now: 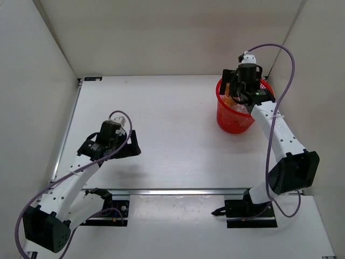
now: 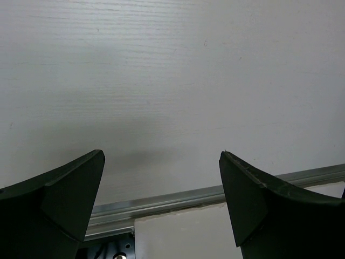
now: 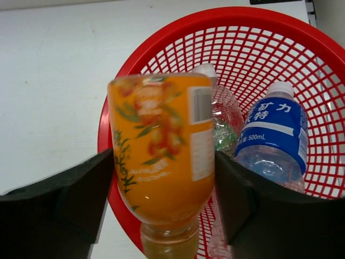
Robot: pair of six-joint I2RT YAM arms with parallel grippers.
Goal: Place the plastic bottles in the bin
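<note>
Wide white surface [image 1: 161,124] first, boxed in by pale walls, with an aluminium rail [image 2: 178,197] along its near edge. The left arm [image 1: 70,183] reaches over the left half of it. The right arm [image 1: 277,135] stretches out to the far right corner, and a purple cable [image 1: 291,70] loops above it.

In that corner stands the round red plastic mesh basket [image 1: 232,121], upright on the surface, with the right arm's wrist directly over it.

Now the left tool [image 2: 161,156]: released, its two dark fingers spread wide with nothing between them, and only bare surface and the rail below.

Over to the right tool [image 3: 163,156]. It has the orange plastic bottle with the fruit-printed label [image 3: 156,124] between its fingers, above the basket's rim, with the neck towards the bottom of the wrist view. Both fingers lie right against the bottle's sides. But the label is smeared while the mesh behind it is sharp, so I cannot tell whether the tool is gripping the bottle or has let go.

Down inside the basket lies the clear plastic bottle with the blue label and white cap [image 3: 272,135], leaning on the right-hand wall. Beside it there's another clear bottle [image 3: 226,110] showing a bit of green, mostly hidden behind the orange one.
</note>
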